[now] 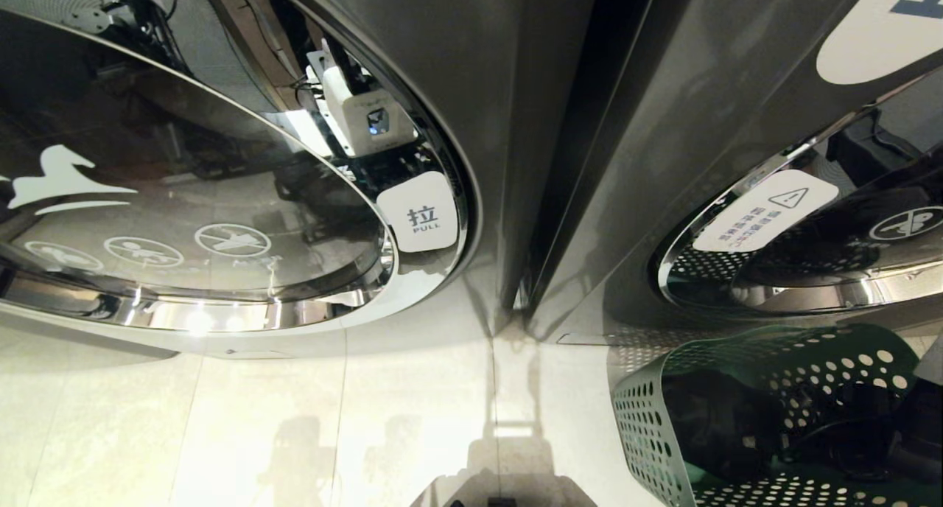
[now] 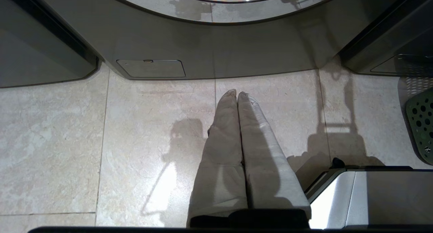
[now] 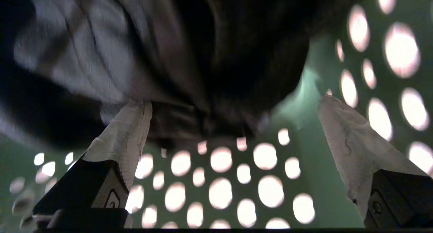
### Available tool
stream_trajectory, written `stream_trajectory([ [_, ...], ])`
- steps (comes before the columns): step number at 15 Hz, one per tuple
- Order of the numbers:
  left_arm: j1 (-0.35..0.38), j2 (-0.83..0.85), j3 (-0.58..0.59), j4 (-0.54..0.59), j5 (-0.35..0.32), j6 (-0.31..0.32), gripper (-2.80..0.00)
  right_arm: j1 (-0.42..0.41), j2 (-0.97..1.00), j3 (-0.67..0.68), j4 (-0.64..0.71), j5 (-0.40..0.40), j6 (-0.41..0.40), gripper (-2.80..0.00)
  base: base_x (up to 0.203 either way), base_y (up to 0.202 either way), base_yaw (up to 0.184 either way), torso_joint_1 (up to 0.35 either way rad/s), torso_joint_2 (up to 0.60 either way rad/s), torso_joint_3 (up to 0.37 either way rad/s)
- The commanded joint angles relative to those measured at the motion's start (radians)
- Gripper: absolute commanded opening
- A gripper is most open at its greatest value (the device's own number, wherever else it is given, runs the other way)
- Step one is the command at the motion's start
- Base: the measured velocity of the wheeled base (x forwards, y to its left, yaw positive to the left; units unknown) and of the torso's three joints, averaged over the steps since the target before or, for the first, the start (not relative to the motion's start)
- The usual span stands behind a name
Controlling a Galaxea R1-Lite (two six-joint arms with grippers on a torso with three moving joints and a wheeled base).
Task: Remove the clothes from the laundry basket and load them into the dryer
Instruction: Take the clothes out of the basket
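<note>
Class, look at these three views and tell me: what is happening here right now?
A robot is at work in front of two front-loading machines. Its right tool is inside the green laundry basket, fingers spread wide on either side of the dark clothes, with nothing gripped yet. The left tool hangs shut above the tiled floor, idle. The left-hand dryer door, with its PULL label, reflects the robot.
</note>
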Motion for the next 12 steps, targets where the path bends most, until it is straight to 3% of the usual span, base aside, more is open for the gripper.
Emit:
stream_trajectory([
  [1,0.0,0.0,0.0,-0.001,0.0,-0.001,-2.8,0.001,0.035,-0.022,-0.007,0.014,-0.001,0.0,0.0,0.0,0.0,0.0,0.0,0.0],
  [8,0.0,0.0,0.0,-0.001,0.001,-0.001,-2.8,0.026,0.096,-0.057,-0.008,0.038,0.006,0.0,0.0,0.0,0.0,0.0,0.0,0.0],
  [9,0.0,0.0,0.0,-0.001,0.0,-0.001,-2.8,0.029,0.1,-0.064,-0.008,0.038,0.007,-2.8,0.0,0.0,0.0,0.0,0.0,0.0],
  [12,0.0,0.0,0.0,-0.001,0.0,-0.001,-2.8,0.037,0.104,-0.077,-0.008,0.036,0.005,-2.8,0.0,0.0,0.0,0.0,0.0,0.0],
])
